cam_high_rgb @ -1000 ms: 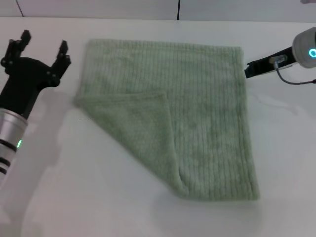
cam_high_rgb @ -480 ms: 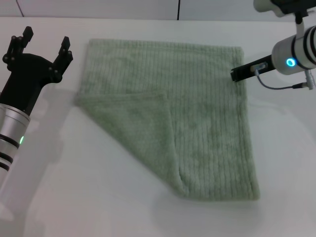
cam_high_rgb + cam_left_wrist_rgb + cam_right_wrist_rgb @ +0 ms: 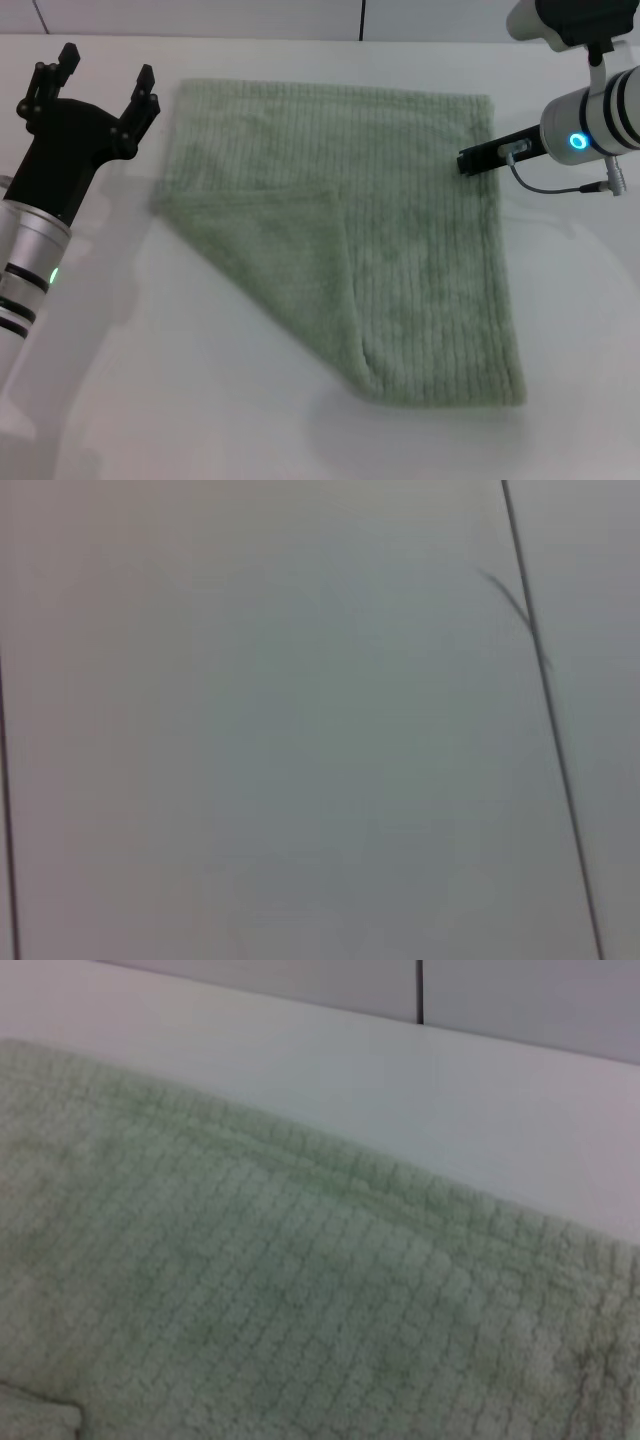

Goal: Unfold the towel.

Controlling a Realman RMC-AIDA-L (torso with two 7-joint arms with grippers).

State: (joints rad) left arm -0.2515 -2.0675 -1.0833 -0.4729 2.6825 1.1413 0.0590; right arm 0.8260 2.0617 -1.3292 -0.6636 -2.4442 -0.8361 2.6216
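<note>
Right gripper (image 3: 463, 161) has slid in over the towel (image 3: 420, 230)'s right edge, jaws unreadable. Towel lies flat on the tabletop (image 3: 150, 380), near-left corner still folded over. Left gripper (image 3: 100, 85) waits left of it, jaws spread.

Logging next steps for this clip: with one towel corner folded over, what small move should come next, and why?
Probably bring the open left gripper in and down toward the folded corner of the towel. That flap lies doubled over on the towel's left side, and the left gripper sits beside that edge holding nothing. The right gripper is over the towel's far right edge, away from the flap.
</note>
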